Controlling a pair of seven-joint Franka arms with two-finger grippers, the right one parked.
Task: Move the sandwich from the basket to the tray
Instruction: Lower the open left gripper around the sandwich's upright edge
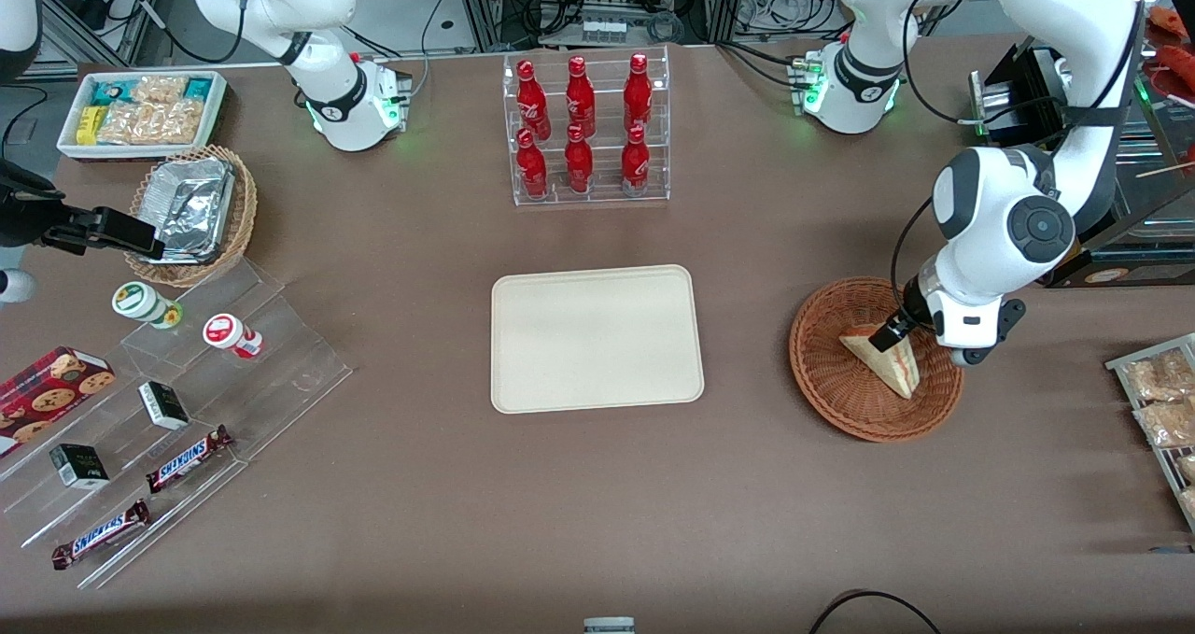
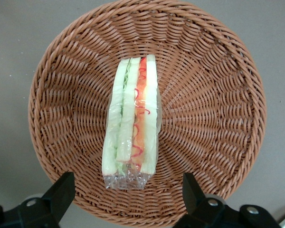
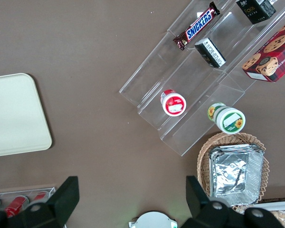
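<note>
Front view, nearest edge: bare brown table (image 1: 597,522) runs along the camera's side, with Snickers bars (image 1: 140,494) on a clear stepped stand toward the parked arm's end.
Front view, tray: cream tray (image 1: 597,338) lies flat mid-table with nothing on it, well apart from the basket.
Front view, basket: reddish-brown wicker basket (image 1: 831,373) sits toward the working arm's end; the sandwich (image 1: 887,361) lies inside it.
Front view, gripper: gripper (image 1: 887,333) hangs well above the basket, not yet down at the sandwich.
Front view, room: red bottles (image 1: 583,125) in a clear rack stand farther from the camera than the tray.
Left wrist view, sandwich: wedge (image 2: 132,124) rests on edge near the basket (image 2: 218,114) centre, filling layers facing the camera.
Left wrist view, jaws: spread wide, one fingertip (image 2: 61,187) on each side of the wrap's crimped end, nothing held.
Step in hand, judgement: descend straight, keep the wedge centred, close gently across the bread faces; the slick wrap may slip.
Right wrist view: tray corner (image 3: 19,116) and the stand on bare table.
</note>
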